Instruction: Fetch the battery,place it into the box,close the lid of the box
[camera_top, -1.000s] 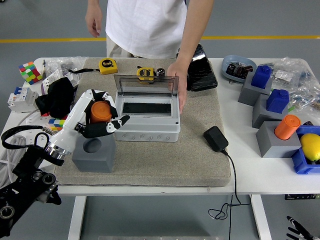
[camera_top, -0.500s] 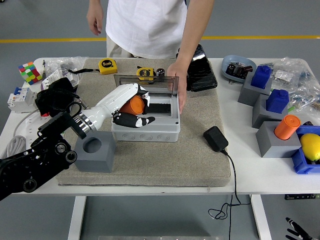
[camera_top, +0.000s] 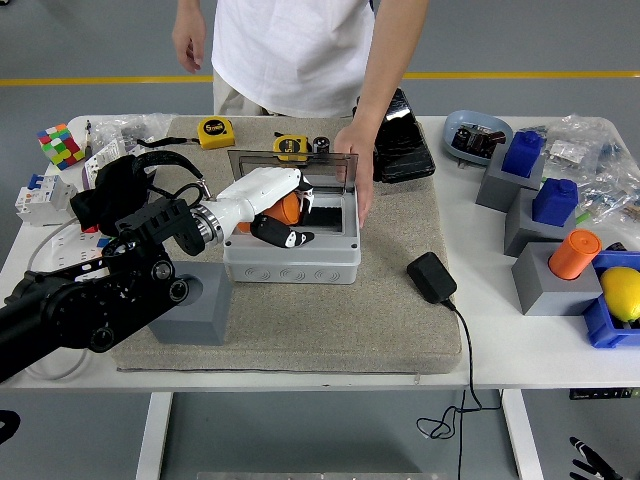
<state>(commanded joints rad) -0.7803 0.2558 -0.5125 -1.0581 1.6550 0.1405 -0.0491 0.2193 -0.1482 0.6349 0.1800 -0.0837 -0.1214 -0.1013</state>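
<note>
Bright, even overhead light, soft shadows, sharp focus, mild glare on the box lid (camera_top: 290, 168).

The white table (camera_top: 560, 350) carries a beige mat (camera_top: 340, 320) across its centre. At the left edge lie a colour cube (camera_top: 61, 145), a white breaker unit (camera_top: 35, 198) and white cabling (camera_top: 120, 190). Toward the right edge stand grey blocks (camera_top: 545, 285) holding blue parts (camera_top: 555, 200) and an orange cylinder (camera_top: 574, 254), a blue bin (camera_top: 600, 330) holding a yellow object (camera_top: 621, 293), a blue dish (camera_top: 476, 134) and clear bags (camera_top: 590, 150).
</note>
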